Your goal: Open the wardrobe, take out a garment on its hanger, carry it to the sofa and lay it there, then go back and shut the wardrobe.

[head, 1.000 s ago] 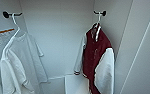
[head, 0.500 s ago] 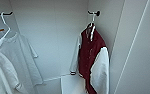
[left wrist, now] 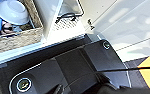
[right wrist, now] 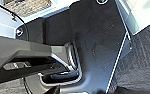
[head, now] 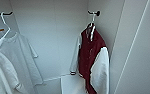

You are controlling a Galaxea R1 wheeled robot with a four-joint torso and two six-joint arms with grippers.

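Note:
The wardrobe stands open in front of me in the head view, showing its white inside walls. The garment, a dark red jacket with white sleeves, hangs at the right of the inside. It is on a white hanger whose hook sits over a dark peg on the right side wall. Nothing touches the jacket. Both wrist views look down on my own dark base plate.
White short-sleeved shirts hang on white hangers at the left of the wardrobe. A white door panel stands at the right. A wicker basket with a white bowl sits low beside my base. Dark carpet covers the floor.
The whole head picture has shifted slightly, so the camera has moved. The jacket and the shirts hang as before.

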